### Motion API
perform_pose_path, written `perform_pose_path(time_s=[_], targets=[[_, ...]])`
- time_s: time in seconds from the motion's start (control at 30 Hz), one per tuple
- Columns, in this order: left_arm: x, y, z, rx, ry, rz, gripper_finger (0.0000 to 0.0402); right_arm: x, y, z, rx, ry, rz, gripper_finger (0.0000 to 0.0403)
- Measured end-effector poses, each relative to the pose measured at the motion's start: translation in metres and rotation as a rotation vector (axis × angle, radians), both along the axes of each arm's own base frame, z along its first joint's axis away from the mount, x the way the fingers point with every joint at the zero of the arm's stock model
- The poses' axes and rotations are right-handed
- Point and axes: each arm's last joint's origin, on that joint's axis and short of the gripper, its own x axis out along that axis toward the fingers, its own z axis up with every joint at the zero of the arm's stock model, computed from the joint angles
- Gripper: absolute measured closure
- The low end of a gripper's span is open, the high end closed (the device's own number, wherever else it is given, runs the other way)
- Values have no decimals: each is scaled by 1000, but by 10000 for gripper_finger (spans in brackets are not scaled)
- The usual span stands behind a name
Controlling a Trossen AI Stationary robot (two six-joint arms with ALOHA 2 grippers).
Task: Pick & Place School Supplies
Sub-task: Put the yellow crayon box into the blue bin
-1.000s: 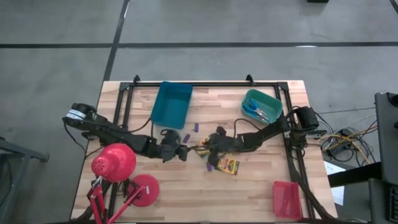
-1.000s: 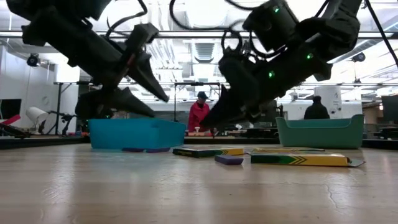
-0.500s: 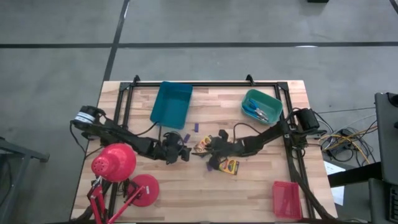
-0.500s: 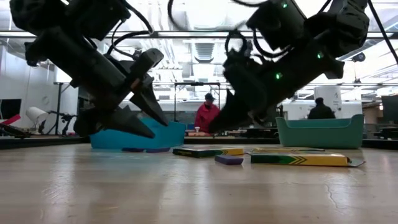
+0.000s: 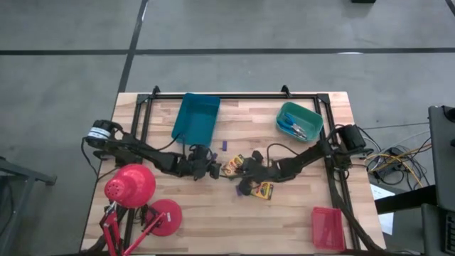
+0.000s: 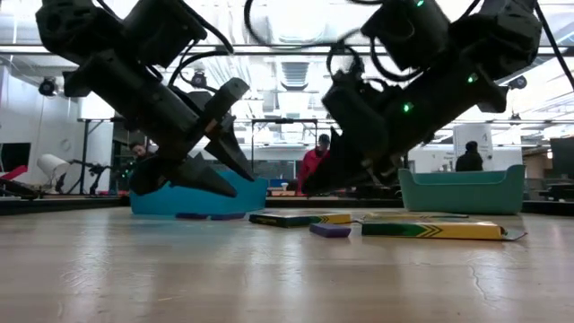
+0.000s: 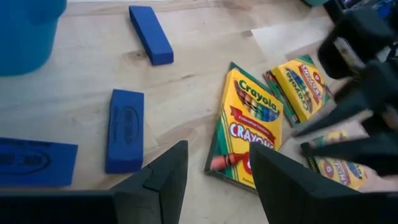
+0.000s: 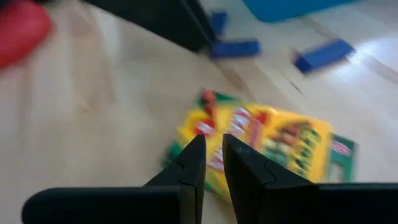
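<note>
wooden table: both claws flank a crayon box.

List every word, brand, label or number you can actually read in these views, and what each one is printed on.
"Crayola" and "CRAYONS": on the front of the nearest crayon box, left wrist view.
Second crayon box: print too small to read.
Third crayon box: partly hidden, unreadable.
Blue blocks: embossed marks, not legible.
Crayon box in the right wrist view: blurred, unreadable.
High and low views: no readable text.
</note>
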Motion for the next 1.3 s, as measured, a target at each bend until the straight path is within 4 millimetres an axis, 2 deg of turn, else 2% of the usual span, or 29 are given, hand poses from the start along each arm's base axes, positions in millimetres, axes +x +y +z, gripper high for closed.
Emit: perform_pose_path(time_s=[0.13,0.2,0.37,0.43,0.57,0.7,1.0,1.3], targets=[[0,2,0,0,-1,7,225,4,4,5,3,-66,-5,351],[1,2,0,0,-1,7,225,8,4,-1,-20,-55,-26,351],[1,2,2,13,-4,-4,225,29,11,-31,-102,23,21,351],[1,2,3,13,-7,-5,225,40,13,-34,-118,13,14,351],[0,2,3,9,2,-12,225,48,14,-37,-154,56,-8,351],[0,2,3,7,2,-15,225,51,15,-32,-176,133,13,351],[0,1,3,-2,1,-19,225,52,30,-28,-133,267,177,351],[0,1,3,-8,1,-24,225,46,47,-29,-140,290,275,351]])
